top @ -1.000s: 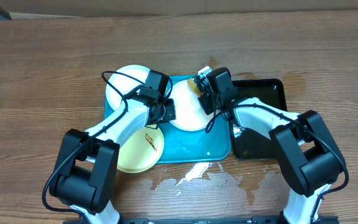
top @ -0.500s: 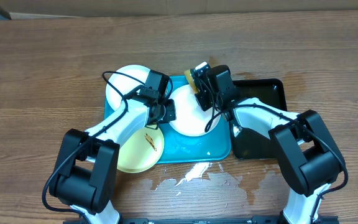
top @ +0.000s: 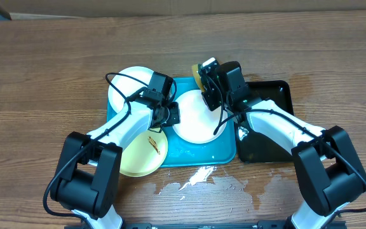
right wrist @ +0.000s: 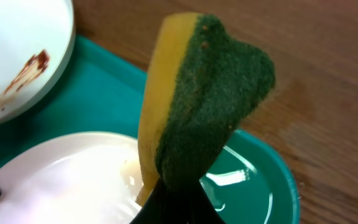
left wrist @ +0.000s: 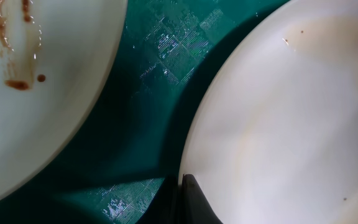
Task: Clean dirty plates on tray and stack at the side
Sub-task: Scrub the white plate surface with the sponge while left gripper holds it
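Observation:
A white plate (top: pixel 197 117) lies in the middle of the turquoise tray (top: pixel 199 154). My left gripper (top: pixel 170 114) is shut on its left rim (left wrist: pixel 188 155). My right gripper (top: pixel 203 79) is shut on a yellow and green sponge (right wrist: pixel 197 93), lifted above the plate's far edge by the tray's back corner. A second white plate (top: pixel 129 86) with a brown smear (right wrist: pixel 23 74) sits at the tray's back left. The pale yellow-green plate (top: pixel 142 149) with brown smears (left wrist: pixel 14 43) lies at the front left, overhanging the tray.
A black tray (top: pixel 269 124) lies right of the turquoise tray, under my right arm. Wet water patches (top: pixel 199 178) spread on the wooden table in front of the tray.
My right gripper with the sponge has moved back and up off the middle plate toward the tray's back edge. The left arm has stayed on the plate rim.

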Robot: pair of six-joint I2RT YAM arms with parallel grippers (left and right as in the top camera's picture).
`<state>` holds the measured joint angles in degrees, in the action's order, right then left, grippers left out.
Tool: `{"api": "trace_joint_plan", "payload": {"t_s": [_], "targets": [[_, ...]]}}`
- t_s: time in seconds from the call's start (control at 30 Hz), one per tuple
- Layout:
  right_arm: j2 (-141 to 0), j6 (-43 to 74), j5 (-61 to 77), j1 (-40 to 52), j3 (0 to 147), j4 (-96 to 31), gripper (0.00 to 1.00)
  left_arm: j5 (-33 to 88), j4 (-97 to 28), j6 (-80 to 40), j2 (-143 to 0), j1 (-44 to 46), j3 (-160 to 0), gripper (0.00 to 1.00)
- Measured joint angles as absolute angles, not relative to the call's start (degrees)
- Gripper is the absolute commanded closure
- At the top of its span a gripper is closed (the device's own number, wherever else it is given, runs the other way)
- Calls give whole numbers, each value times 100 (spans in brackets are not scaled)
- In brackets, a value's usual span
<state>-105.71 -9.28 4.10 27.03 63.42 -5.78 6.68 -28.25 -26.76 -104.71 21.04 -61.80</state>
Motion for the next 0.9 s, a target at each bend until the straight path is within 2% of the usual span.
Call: {"api": "trace_joint_plan", "payload": {"t_s": [0.37,0.9], "targets": [[-10610,-926,1181,2700,6342,-864,96,668,-2821,-2676,-10471,2104,-6180,96],[-10637,-873,1310,2700,6344,-2493,96,670,-2803,-2679,-10471,2104,-6180,96]]}}
